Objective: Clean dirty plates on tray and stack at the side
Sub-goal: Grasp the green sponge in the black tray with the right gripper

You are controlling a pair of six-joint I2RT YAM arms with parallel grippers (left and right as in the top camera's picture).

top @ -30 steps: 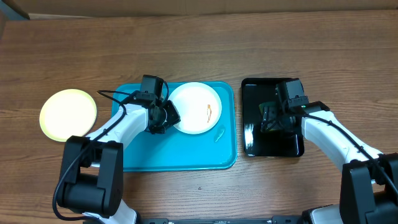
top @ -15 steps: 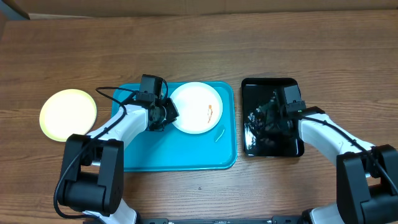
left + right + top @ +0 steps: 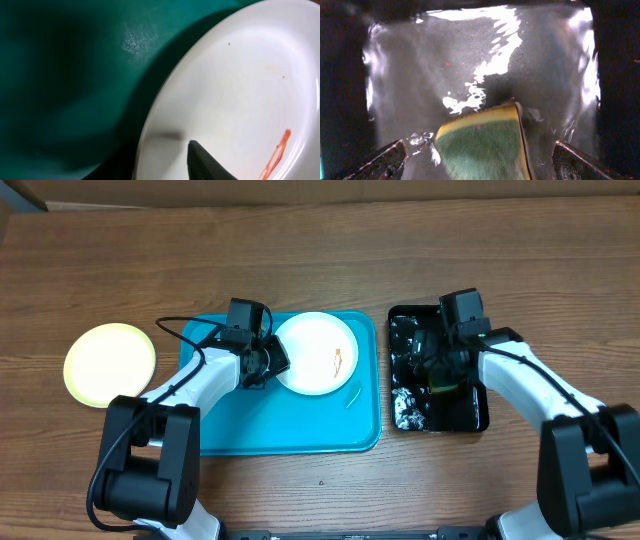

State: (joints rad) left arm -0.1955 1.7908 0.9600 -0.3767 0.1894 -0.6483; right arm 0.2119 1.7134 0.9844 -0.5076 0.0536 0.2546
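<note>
White plate: likely stiff, light, slick, so pinch its left rim. Left pincer sits there, clamp untellable. Right pincer wide astride sponge.

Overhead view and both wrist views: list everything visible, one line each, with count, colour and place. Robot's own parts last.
table: one, brown wood, under everything
turquoise tray: one, turquoise, mid-table
white plate: one visible, white, on the turquoise tray's far right part
orange smear: one, orange, on the white plate
yellow-green plate: one, pale yellow-green, on the table left of the turquoise tray
black tray: one, glossy black, wet, right of the turquoise tray
glints of light: several, white, on water in the black tray
sponge: one, yellow and green, in the black tray
left pincer: black, at the white plate's left rim; grip unclear
right pincer: black, open, fingers either side of the sponge, apart from it
</note>
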